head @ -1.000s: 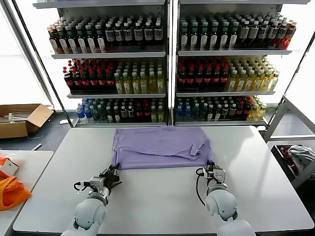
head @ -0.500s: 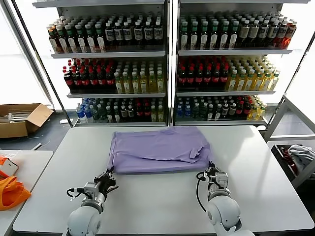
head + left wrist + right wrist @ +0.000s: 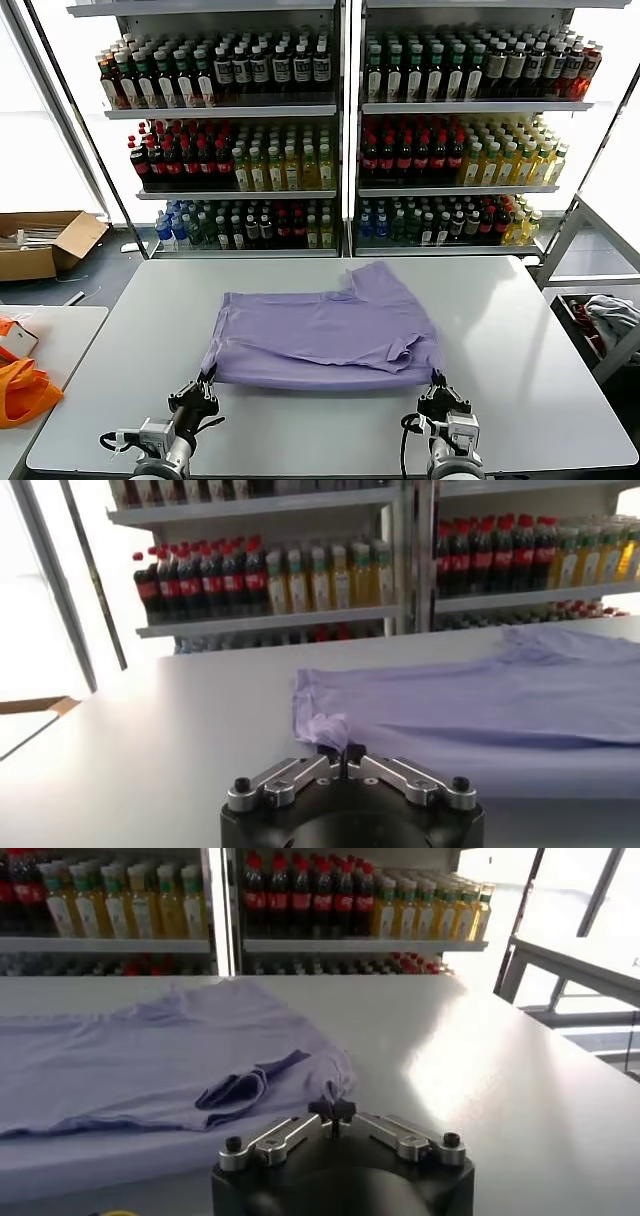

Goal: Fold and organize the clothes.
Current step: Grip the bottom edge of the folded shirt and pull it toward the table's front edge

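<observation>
Left gripper [image 3: 202,386] clamped on the near left corner of the lavender T-shirt [image 3: 325,330]; right gripper [image 3: 440,393] clamped likewise on the near right corner. Shirt spread across the middle of the white table [image 3: 540,330], 1 sleeve lying toward the far edge, near hem lifted slightly at both pinches. Best done by moving both corners at equal height and pace, keeping the hem taut between them, avoiding drag-wrinkles. Beyond the table: shelves [image 3: 340,110] packed with bottled drinks; cardboard box [image 3: 45,243] on the floor at left, contents unclear.
</observation>
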Controlling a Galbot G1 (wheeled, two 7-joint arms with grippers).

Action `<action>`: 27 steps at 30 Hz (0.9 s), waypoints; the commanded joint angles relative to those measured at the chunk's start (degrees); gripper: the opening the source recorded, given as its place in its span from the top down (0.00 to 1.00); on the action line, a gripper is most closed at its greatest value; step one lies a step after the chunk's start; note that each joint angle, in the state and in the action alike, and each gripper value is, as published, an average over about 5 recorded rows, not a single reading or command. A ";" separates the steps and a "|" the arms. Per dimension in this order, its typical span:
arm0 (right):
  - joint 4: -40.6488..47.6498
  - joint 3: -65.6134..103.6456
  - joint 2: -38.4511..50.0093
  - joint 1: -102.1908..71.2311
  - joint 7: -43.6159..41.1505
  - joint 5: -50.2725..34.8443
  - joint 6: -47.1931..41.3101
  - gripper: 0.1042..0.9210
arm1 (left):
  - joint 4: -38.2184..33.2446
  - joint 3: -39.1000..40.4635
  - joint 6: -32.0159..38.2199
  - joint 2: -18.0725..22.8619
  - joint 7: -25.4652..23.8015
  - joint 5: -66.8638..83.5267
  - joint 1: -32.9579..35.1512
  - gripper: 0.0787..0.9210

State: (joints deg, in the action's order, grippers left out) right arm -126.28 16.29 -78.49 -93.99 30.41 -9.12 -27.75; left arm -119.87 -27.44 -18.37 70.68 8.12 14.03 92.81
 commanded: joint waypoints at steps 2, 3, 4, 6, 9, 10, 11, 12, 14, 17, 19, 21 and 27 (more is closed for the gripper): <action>-2.63 -1.43 -0.63 -10.15 1.56 4.13 2.83 0.98 | -2.47 0.65 2.40 0.78 0.05 -3.21 9.88 0.98; -2.50 -1.49 -0.59 -10.22 1.54 4.26 2.93 0.98 | -2.26 0.67 2.48 0.93 0.05 -3.38 9.76 0.98; -2.38 -1.58 -0.51 -10.29 1.52 4.43 3.03 0.98 | -2.10 0.62 2.55 1.03 0.05 -3.49 9.65 0.98; -2.29 -1.74 -0.29 -10.44 1.57 4.70 3.06 0.98 | -1.99 0.34 2.59 1.08 0.02 -3.55 9.59 0.98; -2.52 -1.97 0.23 -10.96 1.47 4.89 2.93 0.95 | -2.33 -0.05 2.62 1.00 -0.12 -3.66 10.08 0.98; -2.71 -2.02 0.41 -11.22 1.39 4.98 2.93 0.93 | -2.61 -0.13 2.67 1.04 -0.18 -3.73 10.35 0.98; -2.90 -2.05 0.55 -11.47 1.29 5.13 2.97 0.90 | -3.03 -0.17 2.77 1.13 -0.22 -3.81 10.68 0.98; -3.22 -1.99 0.68 -11.76 1.19 5.43 3.17 0.86 | -3.68 -0.19 2.94 1.28 -0.25 -3.88 11.06 0.98; -4.12 -1.58 0.91 -12.19 0.86 6.18 3.65 0.80 | -5.41 -0.27 3.31 1.67 -0.30 -4.00 11.85 0.98; -5.96 -0.25 1.36 -12.10 -0.23 6.83 4.07 0.69 | -8.22 -0.56 3.58 2.40 -0.32 -4.02 12.33 0.95; -6.65 0.88 1.59 -11.03 -1.30 6.98 3.98 0.62 | -9.42 -0.87 3.45 2.88 -0.32 -4.01 11.70 0.89; -6.22 1.80 1.67 -8.99 -2.55 7.20 4.06 0.54 | -9.88 -1.10 2.93 3.27 -0.35 -3.98 10.34 0.83; -0.33 2.56 1.90 0.14 -5.27 8.50 2.55 0.33 | -8.89 -1.62 0.23 3.98 -1.63 -3.35 4.72 0.62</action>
State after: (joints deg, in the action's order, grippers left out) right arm -129.88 17.34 -76.81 -100.80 28.06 -2.31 -24.34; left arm -126.48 -28.60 -16.06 73.74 7.63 10.48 101.96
